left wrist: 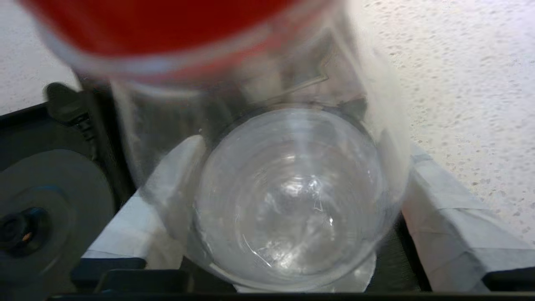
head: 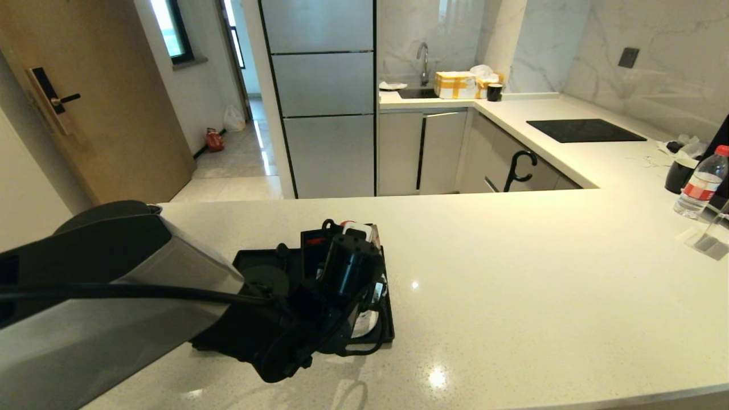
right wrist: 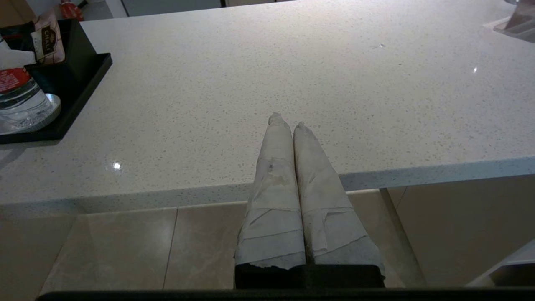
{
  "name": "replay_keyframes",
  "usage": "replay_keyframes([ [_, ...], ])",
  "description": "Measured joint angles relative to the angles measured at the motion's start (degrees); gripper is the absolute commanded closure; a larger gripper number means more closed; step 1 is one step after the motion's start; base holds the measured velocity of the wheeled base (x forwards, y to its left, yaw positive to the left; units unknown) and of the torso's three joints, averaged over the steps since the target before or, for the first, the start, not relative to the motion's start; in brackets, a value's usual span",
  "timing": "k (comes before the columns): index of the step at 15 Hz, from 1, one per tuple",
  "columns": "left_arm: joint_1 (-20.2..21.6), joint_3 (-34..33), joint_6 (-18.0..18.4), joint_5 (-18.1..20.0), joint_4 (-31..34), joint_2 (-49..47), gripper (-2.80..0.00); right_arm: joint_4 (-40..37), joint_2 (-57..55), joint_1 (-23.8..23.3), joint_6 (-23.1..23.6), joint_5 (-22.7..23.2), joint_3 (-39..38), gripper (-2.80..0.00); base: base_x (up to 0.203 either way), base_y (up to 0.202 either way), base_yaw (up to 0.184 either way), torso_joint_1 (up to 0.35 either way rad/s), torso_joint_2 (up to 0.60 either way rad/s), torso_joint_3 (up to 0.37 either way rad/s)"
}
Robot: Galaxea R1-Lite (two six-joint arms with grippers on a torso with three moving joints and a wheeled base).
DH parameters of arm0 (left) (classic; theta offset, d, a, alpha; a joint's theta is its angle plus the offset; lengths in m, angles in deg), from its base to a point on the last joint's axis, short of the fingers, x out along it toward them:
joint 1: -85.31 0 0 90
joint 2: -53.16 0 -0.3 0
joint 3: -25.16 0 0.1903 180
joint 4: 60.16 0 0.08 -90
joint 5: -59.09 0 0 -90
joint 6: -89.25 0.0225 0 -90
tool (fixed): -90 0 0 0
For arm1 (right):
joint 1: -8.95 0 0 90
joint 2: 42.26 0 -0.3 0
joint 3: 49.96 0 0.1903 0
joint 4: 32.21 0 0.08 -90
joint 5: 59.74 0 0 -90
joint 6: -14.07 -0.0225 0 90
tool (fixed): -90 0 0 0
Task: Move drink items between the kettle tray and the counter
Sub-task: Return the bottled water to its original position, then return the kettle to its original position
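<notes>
My left gripper [head: 356, 296] reaches down over the black kettle tray [head: 250, 259]. In the left wrist view its taped fingers [left wrist: 443, 209] press both sides of a clear, red-labelled water bottle [left wrist: 292, 196]. The bottle [right wrist: 21, 100] stands upright on the white coaster [right wrist: 52, 112]. The round kettle base [left wrist: 46, 209] beside it is bare, and I cannot make out the kettle. A pinkish tea sachet [right wrist: 48, 39] leans in the divided box. My right gripper [right wrist: 286, 121] hangs shut and empty over the counter's [head: 512, 273] front edge.
A second red-capped bottle [head: 699, 185] and a dark cup [head: 680, 175] stand at the counter's far right. The black glass hob [head: 584, 130] lies behind them. A sink with yellow boxes [head: 455, 84] is at the back, with open worktop between the tray and the right side.
</notes>
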Motion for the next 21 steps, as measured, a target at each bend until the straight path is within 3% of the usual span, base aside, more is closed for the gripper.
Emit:
replay_keyframes([
  [5, -0.45, -3.08, -0.1, -2.17, -0.1, 3.42, -2.8, 0.0, 0.0, 0.0, -0.02, -0.01, 0.0, 0.0, 0.0, 0.0, 0.0, 0.0, 0.0, 0.0],
  [11, -5.17, -9.95, -0.16, -4.48, -0.16, 8.87, -2.8, 0.0, 0.0, 0.06, -0.1, 0.02, 0.0, 0.0, 0.0, 0.0, 0.0, 0.0, 0.0, 0.0],
  [18, -9.0, -23.79, 2.86, -4.87, 0.69, 22.39, -2.8, 0.0, 0.0, 0.0, -0.01, 0.03, 0.0, 0.0, 0.0, 0.0, 0.0, 0.0, 0.0, 0.0],
  [19, -9.02, -25.3, 3.79, -4.87, 0.71, 24.67, 0.0, 0.02, 0.0, 0.01, -0.1, 0.01, 0.0, 0.0, 0.0, 0.0, 0.0, 0.0, 0.0, 0.0],
  [21, -8.95, -28.64, 5.96, -5.18, 1.11, 30.02, 0.0, 0.0, 0.0, 0.06, -0.1, 0.01, 0.0, 0.0, 0.0, 0.0, 0.0, 0.0, 0.0, 0.0],
])
